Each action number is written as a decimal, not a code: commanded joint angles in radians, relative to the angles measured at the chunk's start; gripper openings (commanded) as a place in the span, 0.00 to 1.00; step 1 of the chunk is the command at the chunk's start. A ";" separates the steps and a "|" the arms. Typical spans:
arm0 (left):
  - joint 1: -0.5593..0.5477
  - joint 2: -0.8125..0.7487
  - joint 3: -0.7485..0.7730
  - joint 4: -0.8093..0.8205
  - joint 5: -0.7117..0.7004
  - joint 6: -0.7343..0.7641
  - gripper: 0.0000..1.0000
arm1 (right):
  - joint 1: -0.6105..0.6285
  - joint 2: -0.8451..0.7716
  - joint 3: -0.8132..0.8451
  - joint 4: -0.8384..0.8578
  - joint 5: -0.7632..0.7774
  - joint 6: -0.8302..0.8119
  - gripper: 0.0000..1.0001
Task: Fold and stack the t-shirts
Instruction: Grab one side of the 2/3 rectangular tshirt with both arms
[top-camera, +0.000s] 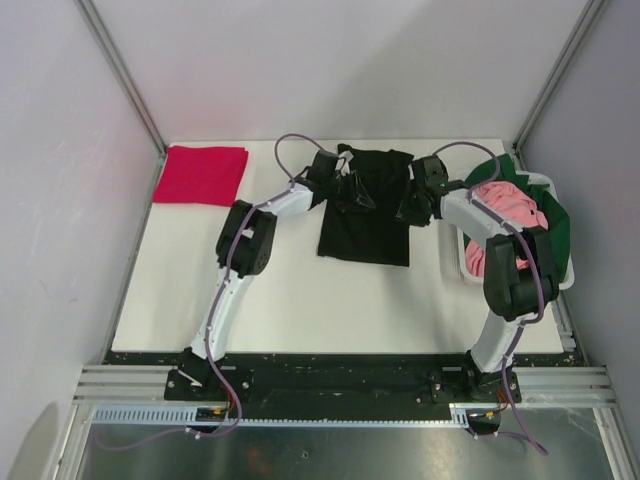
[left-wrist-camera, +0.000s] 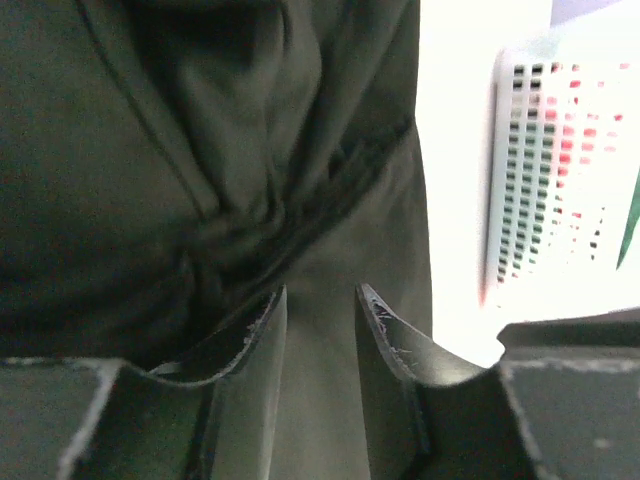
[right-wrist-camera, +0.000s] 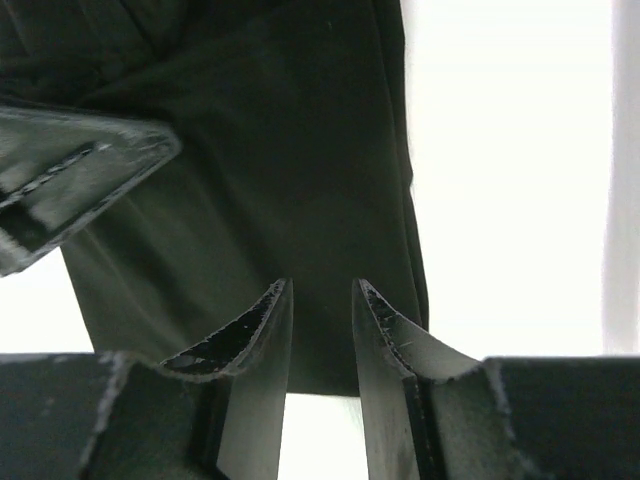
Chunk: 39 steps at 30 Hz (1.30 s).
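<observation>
A black t-shirt (top-camera: 365, 225) lies partly folded on the white table at the back middle; its top part is bunched. My left gripper (top-camera: 358, 195) hovers over its upper left part, jaws a little apart with nothing between them (left-wrist-camera: 320, 300), creased black cloth (left-wrist-camera: 200, 180) beneath. My right gripper (top-camera: 411, 211) is at the shirt's right edge, jaws also a little apart and empty (right-wrist-camera: 320, 295), over the flat black cloth (right-wrist-camera: 260, 170). A crimson red t-shirt (top-camera: 201, 175) lies folded at the back left. A pink t-shirt (top-camera: 510, 205) and a dark green t-shirt (top-camera: 560, 225) lie in the basket.
The white plastic basket (top-camera: 452, 262) stands at the right edge of the table, close to my right arm; it also shows in the left wrist view (left-wrist-camera: 560, 180). My left gripper's body shows in the right wrist view (right-wrist-camera: 70, 190). Grey walls enclose the table on three sides.
</observation>
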<state>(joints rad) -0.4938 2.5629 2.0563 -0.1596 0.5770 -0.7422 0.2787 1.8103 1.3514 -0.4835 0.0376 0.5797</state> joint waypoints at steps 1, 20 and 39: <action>0.014 -0.294 -0.147 -0.001 0.028 0.072 0.42 | 0.023 -0.112 -0.068 -0.038 0.019 -0.009 0.36; 0.080 -0.780 -0.978 0.004 -0.191 0.113 0.41 | 0.041 -0.314 -0.454 0.093 0.017 0.077 0.39; 0.049 -0.661 -0.919 0.004 -0.201 0.116 0.38 | 0.042 -0.243 -0.490 0.192 0.003 0.091 0.39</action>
<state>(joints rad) -0.4263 1.8858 1.0920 -0.1783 0.3931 -0.6472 0.3149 1.5475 0.8684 -0.3271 0.0364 0.6628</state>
